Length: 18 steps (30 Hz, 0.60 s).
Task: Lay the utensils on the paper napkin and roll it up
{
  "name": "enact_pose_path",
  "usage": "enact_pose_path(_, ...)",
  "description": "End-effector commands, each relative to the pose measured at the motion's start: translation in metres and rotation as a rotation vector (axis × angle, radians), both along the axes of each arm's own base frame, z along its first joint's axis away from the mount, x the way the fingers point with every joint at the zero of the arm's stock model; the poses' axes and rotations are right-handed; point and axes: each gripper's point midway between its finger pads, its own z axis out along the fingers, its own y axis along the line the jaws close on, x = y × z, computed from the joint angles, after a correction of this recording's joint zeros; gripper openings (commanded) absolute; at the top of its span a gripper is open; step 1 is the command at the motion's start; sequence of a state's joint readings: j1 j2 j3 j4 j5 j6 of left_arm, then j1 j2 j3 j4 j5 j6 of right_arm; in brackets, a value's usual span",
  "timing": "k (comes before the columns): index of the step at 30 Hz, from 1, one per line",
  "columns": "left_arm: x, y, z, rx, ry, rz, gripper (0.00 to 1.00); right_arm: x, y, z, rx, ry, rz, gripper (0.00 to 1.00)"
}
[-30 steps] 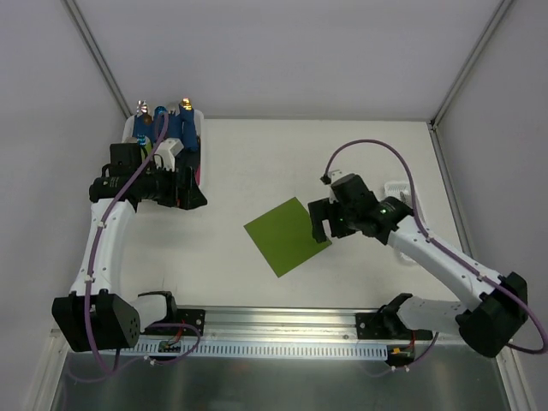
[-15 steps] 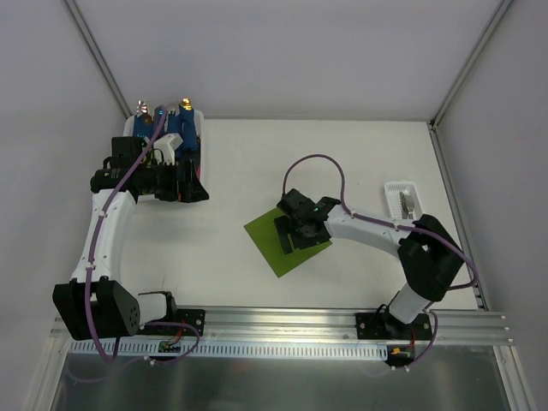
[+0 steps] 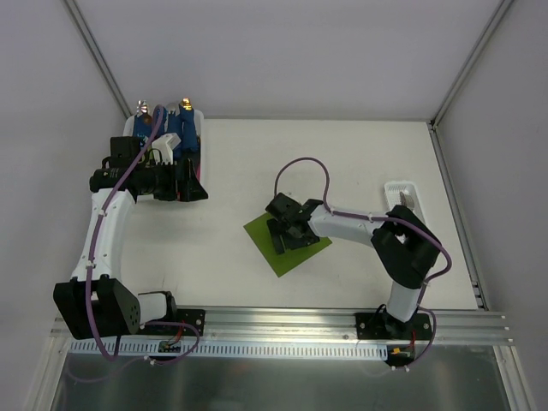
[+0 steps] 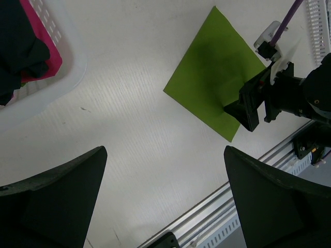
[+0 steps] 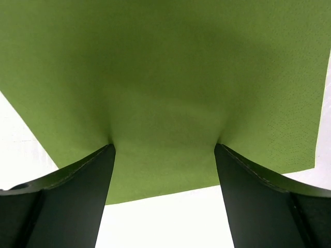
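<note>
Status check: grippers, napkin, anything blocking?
Left gripper open, empty, near basket. Right gripper open, tips down on napkin. Napkin flat, nothing on it. Nothing blocking.

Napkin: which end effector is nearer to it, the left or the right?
Right. The right end effector is directly over the napkin, fingertips on the paper; the left end effector hangs far to its left.

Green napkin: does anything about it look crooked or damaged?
The paper napkin lies flat and untorn, but turned cornerwise on the table. The right gripper stands open over it.
</note>
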<state>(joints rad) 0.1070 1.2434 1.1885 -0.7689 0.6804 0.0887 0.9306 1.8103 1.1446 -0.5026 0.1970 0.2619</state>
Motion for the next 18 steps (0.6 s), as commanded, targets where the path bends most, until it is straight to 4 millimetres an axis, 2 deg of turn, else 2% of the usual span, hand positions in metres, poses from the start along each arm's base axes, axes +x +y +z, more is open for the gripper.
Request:
enact_pose_path(1, -0.001, -0.001, 0.013, -0.022, -0.026, -0.008, 0.99, 0.011, 0.002, 0.004, 0.015, -0.037, 0.027, 0.82)
enact_pose_path(10, 0.002, 0.002, 0.013, -0.021, -0.032, -0.011, 0.99, 0.026, -0.031, 0.007, 0.018, -0.034, 0.083, 0.81)
enact_pose_path(14, 0.004, 0.001, 0.013, -0.028, -0.031, -0.021, 0.99, 0.031, -0.033, 0.011, 0.035, -0.030, 0.183, 0.80)
enact_pose_path(18, 0.006, 0.001, 0.013, -0.031, -0.032, -0.028, 0.99, 0.028, -0.032, 0.015, 0.043, -0.014, 0.315, 0.76)
